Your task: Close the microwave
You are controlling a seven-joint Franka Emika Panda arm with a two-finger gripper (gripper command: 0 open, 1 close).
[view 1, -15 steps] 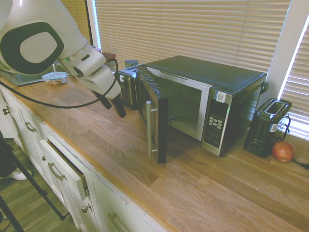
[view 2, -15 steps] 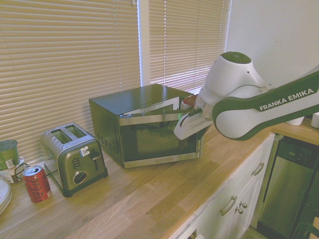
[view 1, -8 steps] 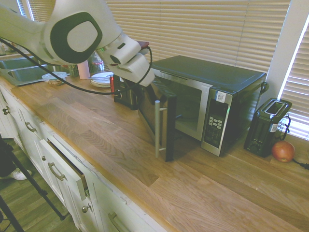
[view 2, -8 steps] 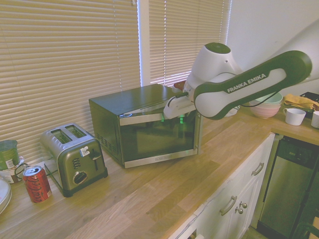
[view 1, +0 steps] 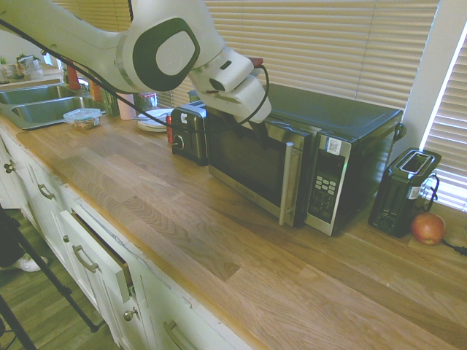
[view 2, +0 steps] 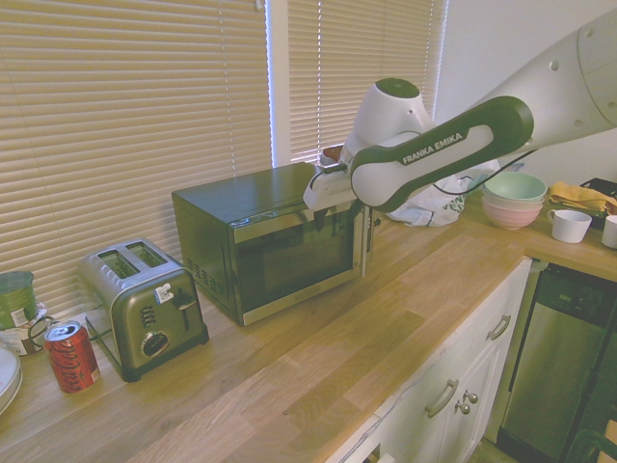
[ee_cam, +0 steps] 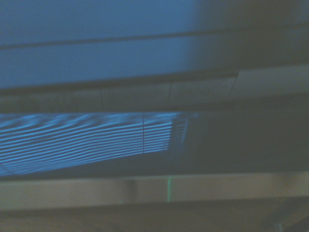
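Stainless-framed, the microwave (view 1: 292, 164) is sitting mid-frame on the tabletop (view 1: 219, 255), door nearly flush, while the hand (view 1: 257, 125), grip unreadable, is pressing its top edge; push squarely until latched.

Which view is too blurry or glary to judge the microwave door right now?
Wrist view: dim, blue-tinted and soft, only smeared blind reflections, useless for the door. First exterior view: sharp, wide-angle bend at the edges, microwave clear despite bright blinds. Second exterior view: sharp, but the arm covers the door's upper edge.
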